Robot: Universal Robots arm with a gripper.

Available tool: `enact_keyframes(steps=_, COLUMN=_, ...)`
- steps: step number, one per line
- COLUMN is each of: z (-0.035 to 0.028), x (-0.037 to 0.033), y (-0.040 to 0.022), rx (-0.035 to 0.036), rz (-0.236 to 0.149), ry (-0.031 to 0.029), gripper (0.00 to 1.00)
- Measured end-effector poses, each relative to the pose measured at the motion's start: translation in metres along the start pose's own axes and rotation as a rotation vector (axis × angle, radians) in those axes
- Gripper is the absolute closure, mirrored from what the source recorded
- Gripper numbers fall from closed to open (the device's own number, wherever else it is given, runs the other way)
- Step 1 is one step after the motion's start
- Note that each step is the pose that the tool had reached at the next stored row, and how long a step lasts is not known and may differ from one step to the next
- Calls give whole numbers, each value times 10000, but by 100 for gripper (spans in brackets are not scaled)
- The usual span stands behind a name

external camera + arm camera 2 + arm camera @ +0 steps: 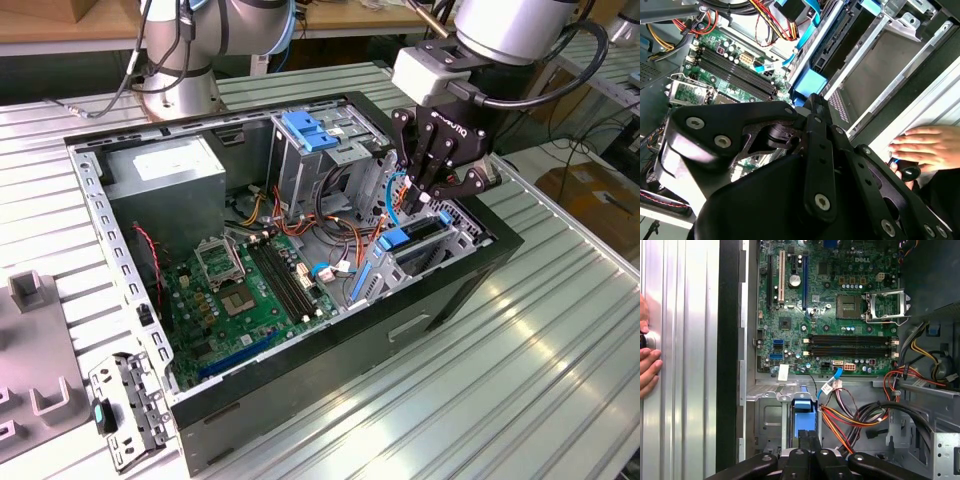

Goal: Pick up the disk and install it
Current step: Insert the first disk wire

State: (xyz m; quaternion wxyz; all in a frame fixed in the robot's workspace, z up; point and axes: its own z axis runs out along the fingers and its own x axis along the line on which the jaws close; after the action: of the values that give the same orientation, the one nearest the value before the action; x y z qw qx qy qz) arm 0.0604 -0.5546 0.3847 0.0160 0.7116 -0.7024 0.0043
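The disk (422, 233) stands on edge in the drive bay (455, 245) at the case's corner on the exterior view's right. It shows as a dark slab (840, 42) with a blue plastic rail (398, 240) on it. My gripper (418, 196) hangs just above that bay, fingers pressed together and holding nothing. In both wrist views the shut fingertips (809, 439) sit right over the blue tab (805, 415), (810, 82) of the disk's rail; whether they touch it I cannot tell.
The open case holds a green motherboard (250, 290), a grey power-supply box (165, 175), a metal cage with a blue handle (310, 130) and loose cables (335, 235). A person's hand (925, 145) rests outside the case wall. A metal bracket (125, 405) lies on the ribbed table.
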Motion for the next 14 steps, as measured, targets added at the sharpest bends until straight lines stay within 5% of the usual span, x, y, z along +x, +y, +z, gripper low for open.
enact_keyframes(steps=5, z=0, x=1, y=-26, rx=2, rz=-60, ry=0, gripper=89)
enact_keyframes(steps=9, z=-1, x=1, y=-60, rx=15, rz=-529, ry=8, gripper=89)
enact_keyframes(steps=14, z=-2, x=2, y=-170, rx=-14, rz=-533, ry=7, gripper=89)
